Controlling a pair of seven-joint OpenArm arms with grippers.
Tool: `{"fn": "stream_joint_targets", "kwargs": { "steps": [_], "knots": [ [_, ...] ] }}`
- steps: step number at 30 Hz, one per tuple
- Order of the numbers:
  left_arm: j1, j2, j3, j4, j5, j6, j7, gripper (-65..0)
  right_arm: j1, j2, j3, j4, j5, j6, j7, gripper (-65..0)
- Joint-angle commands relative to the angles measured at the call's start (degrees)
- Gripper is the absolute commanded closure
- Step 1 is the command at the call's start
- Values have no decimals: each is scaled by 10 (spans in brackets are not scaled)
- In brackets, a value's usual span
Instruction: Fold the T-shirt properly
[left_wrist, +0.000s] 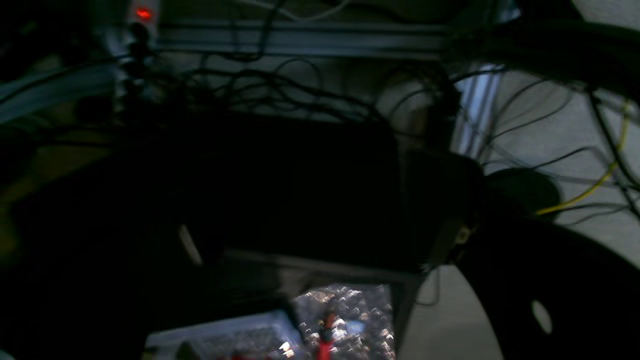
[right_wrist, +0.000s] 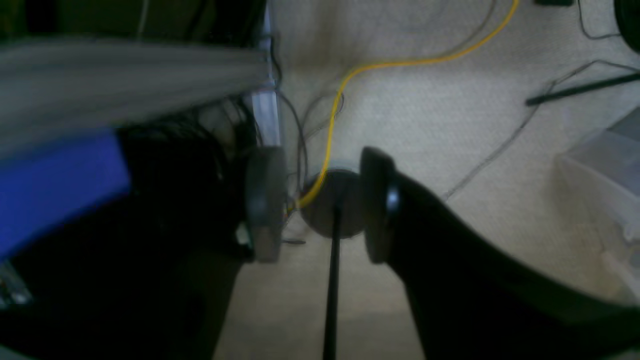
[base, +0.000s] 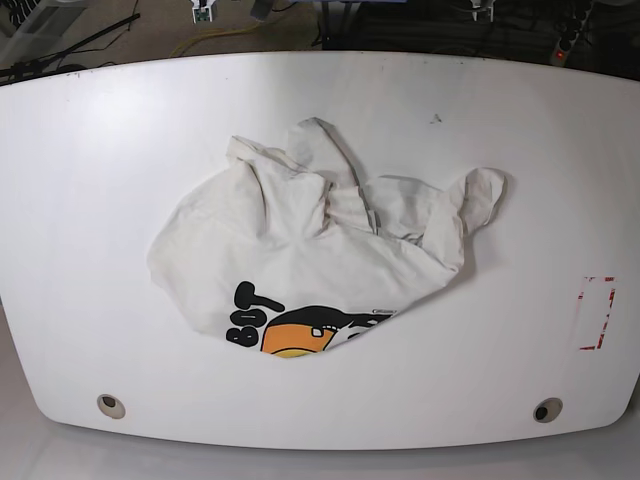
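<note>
Base view: crumpled T-shirt (base: 320, 250) on table (base: 520, 150); right fingers (right_wrist: 265, 205) apart, left's state unclear.

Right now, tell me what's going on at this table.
Nothing is handling the T-shirt at this moment. It lies crumpled in a heap near the middle of the white table, part of its orange graphic and black letters showing at the near edge. Neither arm is over the table. The right claw is open and empty, pointing at the floor; the left wrist view is too dark to judge.
</note>
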Motion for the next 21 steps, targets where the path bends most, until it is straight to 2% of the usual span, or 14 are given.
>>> {"fn": "stream_joint_targets", "kwargs": {
  "steps": [1, 10, 14, 20, 21],
  "knots": [
    [45, -4, 0, 64, 0, 2, -10, -489, -30, -7, 2, 49, 4, 4, 9, -231],
    [205, -5, -2, 327, -1, 2, -10, -489, -160, -29, 1, 250, 4, 4, 9, -231],
    [254, -5, -4, 404, -1, 2, -10, -489, -205, -31, 1, 325, 9, 4, 9, -231],
    [319, 1, -26, 520, -10, 2, -10, -489, -279, -26, 0, 427, 97, 6, -9, -231],
    [333, 0, -27, 540, -26, 2, -10, -489, -290, -25, 0, 453, 111, 19, -25, -231]
  ]
}}
